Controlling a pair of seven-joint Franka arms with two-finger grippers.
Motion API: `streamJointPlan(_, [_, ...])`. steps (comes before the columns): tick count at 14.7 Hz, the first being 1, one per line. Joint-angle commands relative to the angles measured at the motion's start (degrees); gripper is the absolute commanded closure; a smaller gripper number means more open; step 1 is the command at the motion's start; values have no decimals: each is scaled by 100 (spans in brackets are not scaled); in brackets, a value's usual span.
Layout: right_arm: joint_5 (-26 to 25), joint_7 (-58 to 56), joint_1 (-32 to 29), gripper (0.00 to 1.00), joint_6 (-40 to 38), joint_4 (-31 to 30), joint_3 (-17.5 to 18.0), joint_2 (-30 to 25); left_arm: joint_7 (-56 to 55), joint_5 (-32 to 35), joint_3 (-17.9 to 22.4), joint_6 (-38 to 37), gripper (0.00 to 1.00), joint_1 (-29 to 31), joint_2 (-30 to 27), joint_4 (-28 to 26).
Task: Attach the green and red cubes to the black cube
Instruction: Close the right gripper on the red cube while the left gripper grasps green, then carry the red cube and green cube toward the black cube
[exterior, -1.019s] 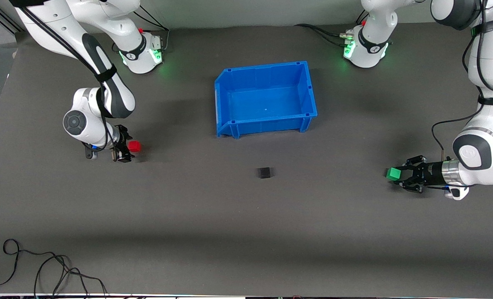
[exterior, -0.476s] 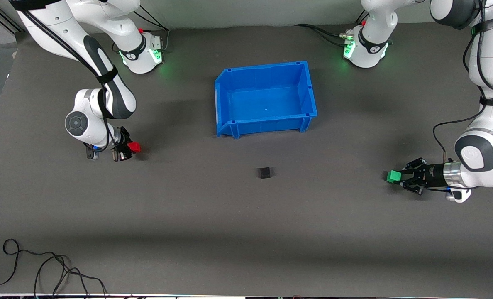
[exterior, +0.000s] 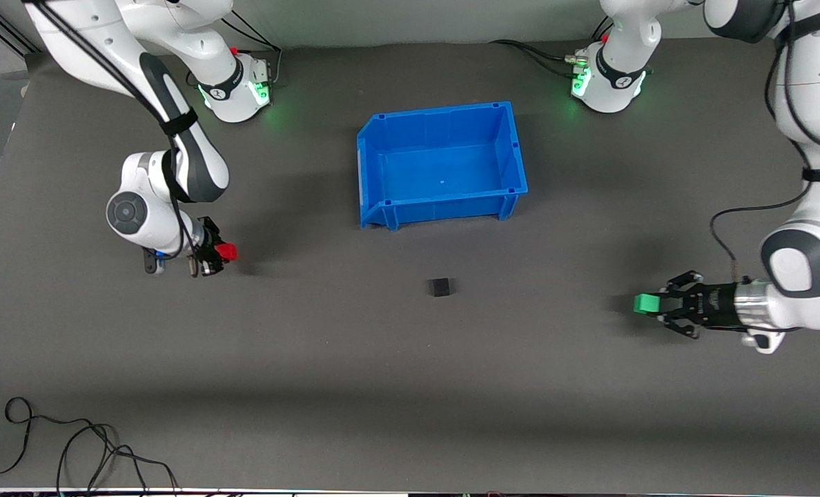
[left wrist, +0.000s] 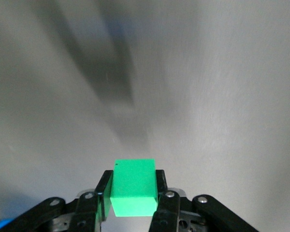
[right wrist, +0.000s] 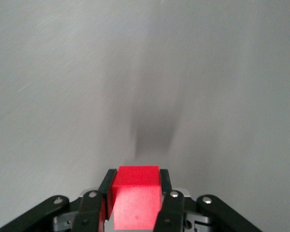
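Observation:
The black cube [exterior: 440, 287] lies on the grey mat, nearer to the front camera than the blue bin. My left gripper [exterior: 651, 304] is shut on the green cube [exterior: 645, 304] and holds it over the mat at the left arm's end of the table; the left wrist view shows the green cube [left wrist: 134, 187] clamped between both fingers of the gripper [left wrist: 134, 193]. My right gripper [exterior: 218, 254] is shut on the red cube [exterior: 226, 252] over the mat at the right arm's end; the right wrist view shows the red cube [right wrist: 135, 195] in the gripper [right wrist: 135, 200].
A blue bin [exterior: 506, 186], with nothing in it, stands mid-table, farther from the front camera than the black cube. A black cable [exterior: 72, 442] lies coiled near the front edge at the right arm's end.
My left gripper has moved with the green cube toward the front camera and a little toward the black cube. My right gripper has shifted slightly toward the front camera with the red cube.

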Motion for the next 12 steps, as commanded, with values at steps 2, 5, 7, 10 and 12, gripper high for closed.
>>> streamJointPlan(2, [564,1316,933,67,-1139,2459,-27,1107,-1128,-267,75,222,70,-686,-30,4])
streamJointPlan(5, [865,1809,1180,68,-1139,3901,-27,2126,-2024,-486,75,704,70,-1239,-39,-40])
streamJointPlan(7, [1049,2152,1181,68,-1131,4894,69,2838,-2552,-540,75,1143,70,-1652,-30,-119])
streamJointPlan(10, [1217,2469,1181,68,-1070,5898,140,3656,-2993,-583,75,1618,70,-2179,-30,-268])
streamJointPlan(12, [1208,2688,1181,69,-816,6260,411,3974,-3169,-759,75,1952,70,-2557,-30,-400])
